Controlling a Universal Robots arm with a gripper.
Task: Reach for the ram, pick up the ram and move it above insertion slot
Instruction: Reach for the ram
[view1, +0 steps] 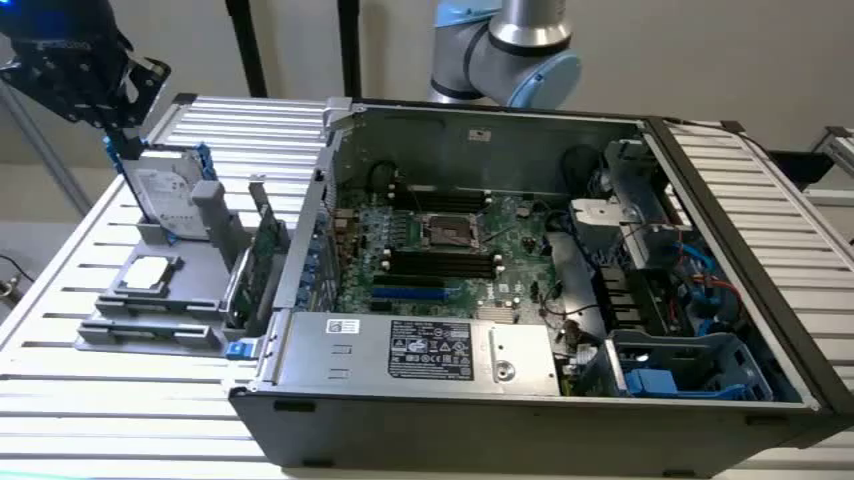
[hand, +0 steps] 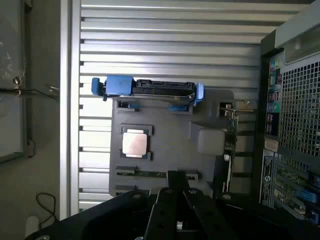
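The gripper (hand: 175, 181), closed and empty, hangs over the grey holder (hand: 170, 131) on the worktop (hand: 165, 45), where the ram (hand: 150, 173) seems to lie in an end groove. A good reach squares opened jaws across its long edges.

A hard drive (view1: 167, 198) (blue-framed) stands on a gray fixture (view1: 194, 295) beside the computer case (view1: 534, 425).

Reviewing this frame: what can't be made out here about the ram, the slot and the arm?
- Ram: wrist view, lying edge-on in the grey holder; part of it is covered by the gripper, and its chips are too small to see.
- Insertion slot: exterior view, several identical black sockets side by side; which one is meant is unclear.
- Arm: exterior view, cut off by the top edge.
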